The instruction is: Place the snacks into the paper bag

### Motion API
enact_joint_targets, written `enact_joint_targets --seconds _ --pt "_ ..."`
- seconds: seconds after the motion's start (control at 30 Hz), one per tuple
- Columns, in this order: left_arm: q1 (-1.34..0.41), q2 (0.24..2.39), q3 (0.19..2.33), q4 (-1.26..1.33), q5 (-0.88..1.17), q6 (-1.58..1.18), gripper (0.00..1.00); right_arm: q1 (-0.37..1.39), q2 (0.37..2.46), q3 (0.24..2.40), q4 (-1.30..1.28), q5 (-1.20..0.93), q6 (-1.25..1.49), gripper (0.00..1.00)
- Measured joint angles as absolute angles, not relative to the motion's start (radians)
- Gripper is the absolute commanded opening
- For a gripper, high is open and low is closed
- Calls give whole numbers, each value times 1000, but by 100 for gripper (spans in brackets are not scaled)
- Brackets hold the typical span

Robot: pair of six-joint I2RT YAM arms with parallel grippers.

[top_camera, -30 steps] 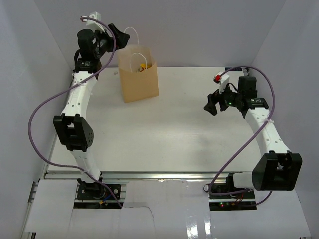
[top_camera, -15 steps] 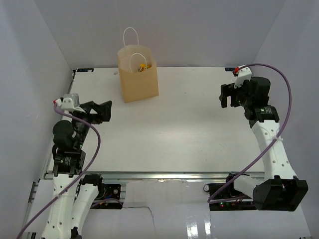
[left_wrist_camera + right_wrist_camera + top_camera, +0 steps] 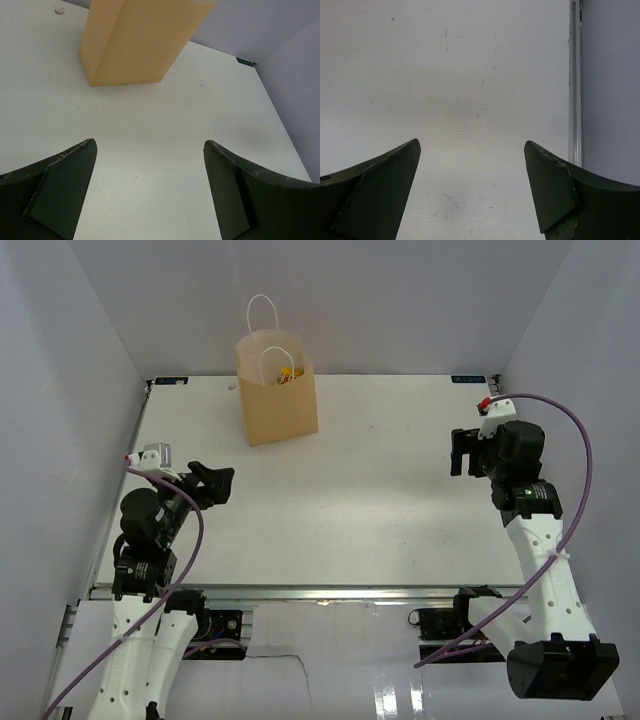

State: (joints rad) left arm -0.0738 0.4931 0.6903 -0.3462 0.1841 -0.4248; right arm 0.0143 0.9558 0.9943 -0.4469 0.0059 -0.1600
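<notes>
My left gripper (image 3: 212, 483), jaws spread and empty, has drawn back from the bag (image 3: 280, 405) to eight o'clock; my right gripper (image 3: 462, 451), spread too, retreats at three. Bag upright at eleven, snacks (image 3: 287, 375) inside, none on the table (image 3: 380, 510): job likely done.

Bright, even diffuse light, faint soft shadows on the table (image 3: 380, 490), overhead view sharp, wrist views slightly soft

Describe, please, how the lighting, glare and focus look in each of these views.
Top external view: even, diffuse light; the paper bag casts barely any shadow, and glare streaks the glossy panel below the arms. Left wrist view: bag and table sharp, the left pincer dark. Right wrist view: table specks crisp, faint grey shading across it.
</notes>
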Motion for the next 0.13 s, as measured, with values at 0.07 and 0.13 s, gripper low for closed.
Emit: enact_joint_targets --seconds 0.07,0.13 --pt "-73 488 688 -351 195 -434 98 14 936 978 -449 23 -160 90" --pt "-74 479 685 -353 203 -443 98 14 918 964 -449 35 -160 90"
